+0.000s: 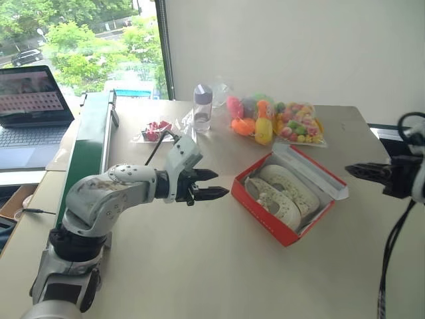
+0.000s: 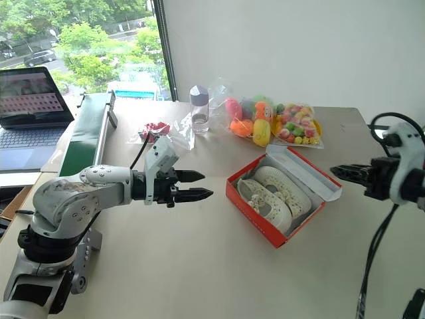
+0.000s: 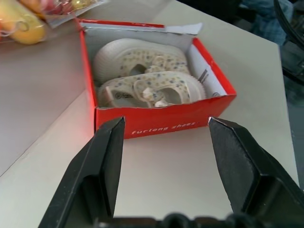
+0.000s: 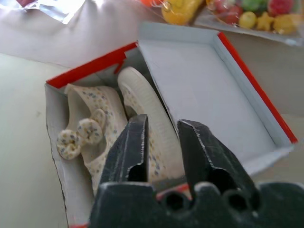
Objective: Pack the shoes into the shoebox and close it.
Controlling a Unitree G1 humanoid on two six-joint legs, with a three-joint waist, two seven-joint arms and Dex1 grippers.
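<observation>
Both shoes already lie in the shoebox mid-table (lid open, closing remains), left gripper beside it with jaws apart, right gripper nearly closed, empty

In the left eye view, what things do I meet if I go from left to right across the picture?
Laptop → left gripper → shoebox holding the shoes → right gripper.

I note an office-type room: 1 open laptop, a beige table, plain white wall, window onto trees.
</observation>
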